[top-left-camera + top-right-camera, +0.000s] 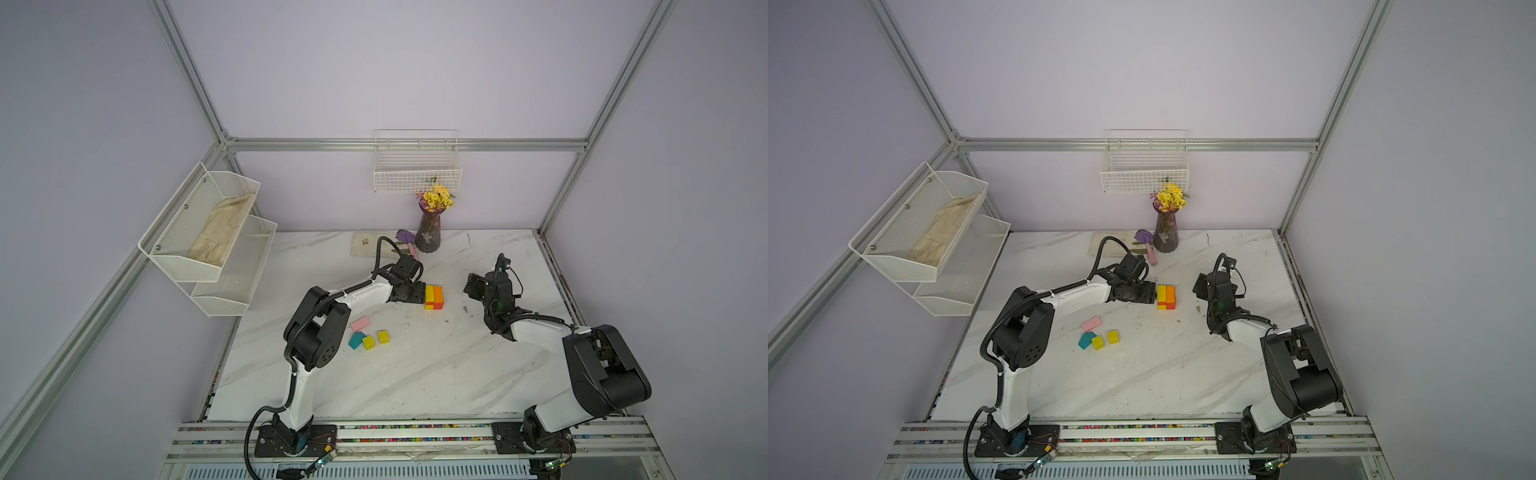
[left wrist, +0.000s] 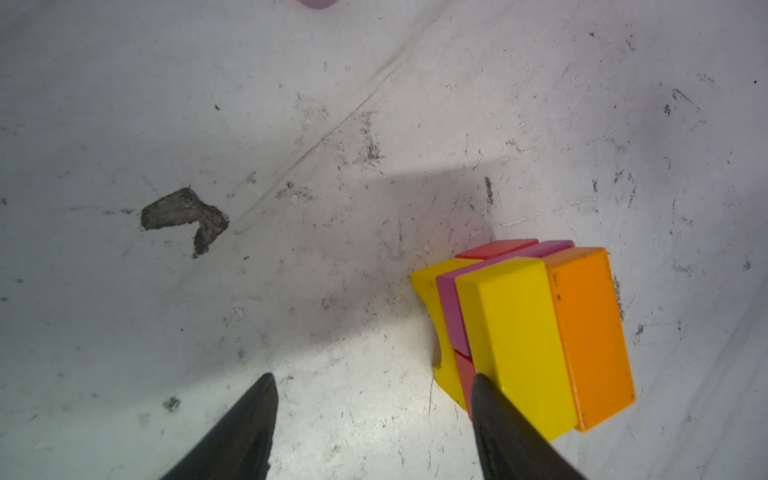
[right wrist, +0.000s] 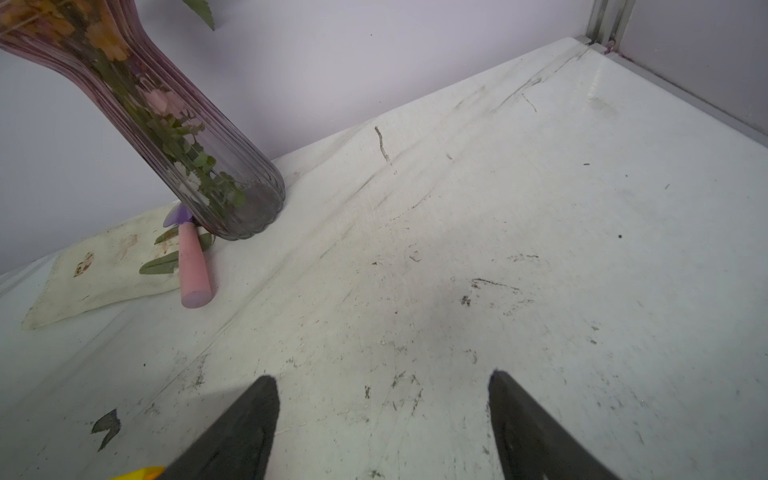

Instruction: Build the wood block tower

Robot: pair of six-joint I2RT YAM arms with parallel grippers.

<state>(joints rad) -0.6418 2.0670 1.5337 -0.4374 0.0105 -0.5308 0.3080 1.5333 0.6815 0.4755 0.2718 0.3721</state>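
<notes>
The tower point(image 1: 433, 297) point(image 1: 1166, 297) is a low stack at mid-table. On top, a yellow brick point(image 2: 515, 345) and an orange brick point(image 2: 590, 332) lie side by side. Under them are magenta and red bricks and a yellow arched piece point(image 2: 430, 299). My left gripper point(image 1: 419, 293) point(image 2: 372, 378) stands open just left of the tower with bare table between its fingers; one fingertip point(image 2: 482, 386) overlaps the stack's side. My right gripper point(image 1: 471, 286) point(image 3: 382, 376) hangs open and empty to the right of it. A pink brick point(image 1: 360, 323), a teal piece point(image 1: 356, 340) and two yellow cubes point(image 1: 368, 342) lie loose front left.
A purple flower vase point(image 1: 430, 232) point(image 3: 199, 166) stands at the back, with a pink-handled trowel point(image 3: 193, 270) and a stained cloth point(image 1: 370, 245) beside it. On the back wall hangs a wire basket point(image 1: 417, 166). A two-tier mesh shelf point(image 1: 208, 232) is fixed to the left wall.
</notes>
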